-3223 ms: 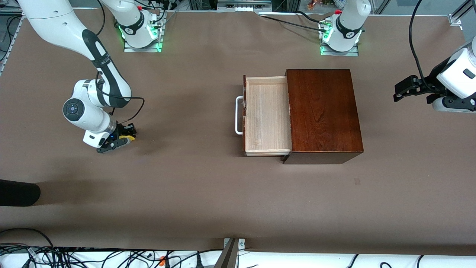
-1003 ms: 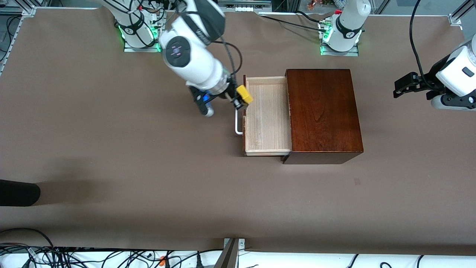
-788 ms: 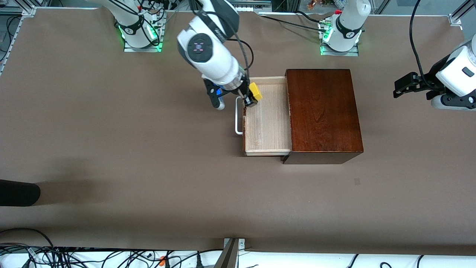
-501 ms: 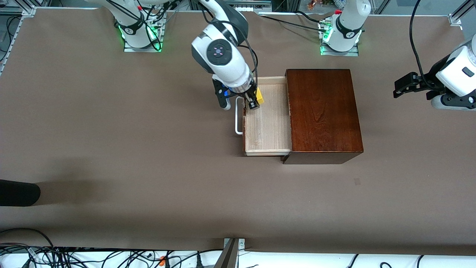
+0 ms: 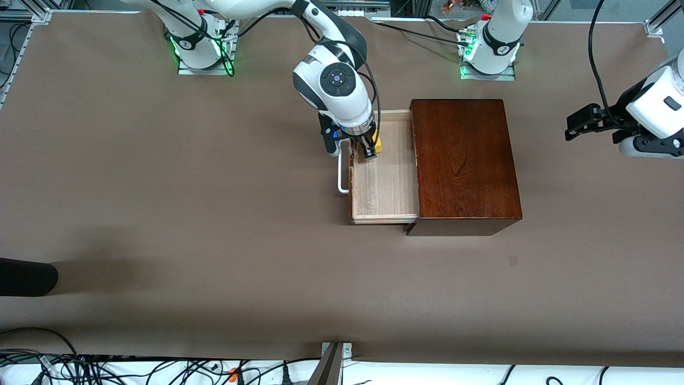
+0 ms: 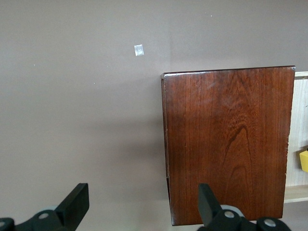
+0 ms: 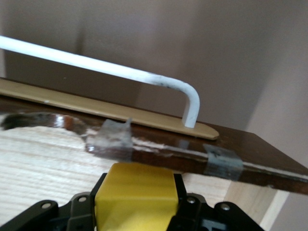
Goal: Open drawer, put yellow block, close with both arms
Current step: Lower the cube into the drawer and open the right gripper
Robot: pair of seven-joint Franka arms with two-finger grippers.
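Right hand (image 5: 370, 150), now higher over the drawer (image 5: 383, 182), clenched on the yellow block (image 5: 377, 145); left hand (image 5: 580, 128) released, waiting.

Brown surface (image 5: 214, 240) plain. Small pale square mark (image 5: 513, 260) on it, nearer front camera than box. Tangled cables (image 5: 80, 369) along nearest edge.
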